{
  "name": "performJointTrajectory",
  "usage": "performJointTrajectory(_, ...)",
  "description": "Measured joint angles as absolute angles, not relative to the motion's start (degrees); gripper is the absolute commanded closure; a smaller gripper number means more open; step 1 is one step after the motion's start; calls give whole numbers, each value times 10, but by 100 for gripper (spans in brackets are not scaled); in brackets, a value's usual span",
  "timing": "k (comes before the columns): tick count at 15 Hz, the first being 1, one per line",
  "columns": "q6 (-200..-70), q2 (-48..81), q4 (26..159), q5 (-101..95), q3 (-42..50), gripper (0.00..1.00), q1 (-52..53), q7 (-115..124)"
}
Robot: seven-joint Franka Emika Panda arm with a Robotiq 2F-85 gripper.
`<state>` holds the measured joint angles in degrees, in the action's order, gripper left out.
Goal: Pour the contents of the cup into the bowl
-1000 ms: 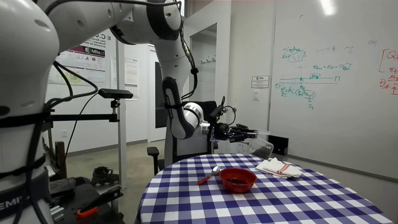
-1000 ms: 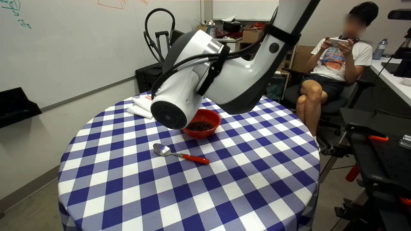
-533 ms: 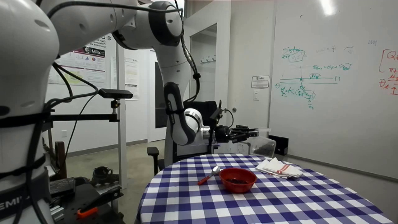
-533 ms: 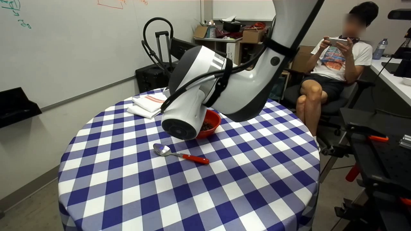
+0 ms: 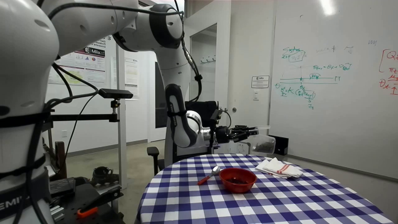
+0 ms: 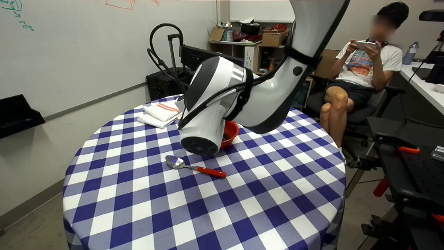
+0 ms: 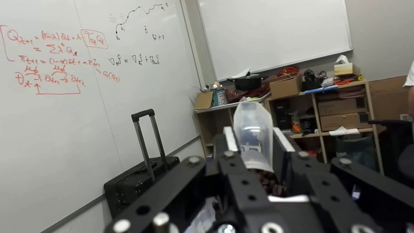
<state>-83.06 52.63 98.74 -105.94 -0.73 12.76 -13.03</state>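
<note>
Clear cup aloft, red bowl upright

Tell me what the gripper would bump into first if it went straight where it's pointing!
Probably the shelf: in the wrist view it stands beyond the cup that the gripper holds. How far off is hard to tell.

Room type: research lab
Whiteboard: 3 o'clock in an exterior view, handwritten equations, some too faint
Poster: 10 o'clock, same view, charts, Mila logo
Robot arm: 11 o'clock, same view
Shelving: 3 o'clock in wrist view, boxes, cables
</note>
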Motion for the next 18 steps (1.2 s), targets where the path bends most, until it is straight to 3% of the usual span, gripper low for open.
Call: performJointTrajectory(18, -804, 529, 987, -1070, -7, 93, 129, -173)
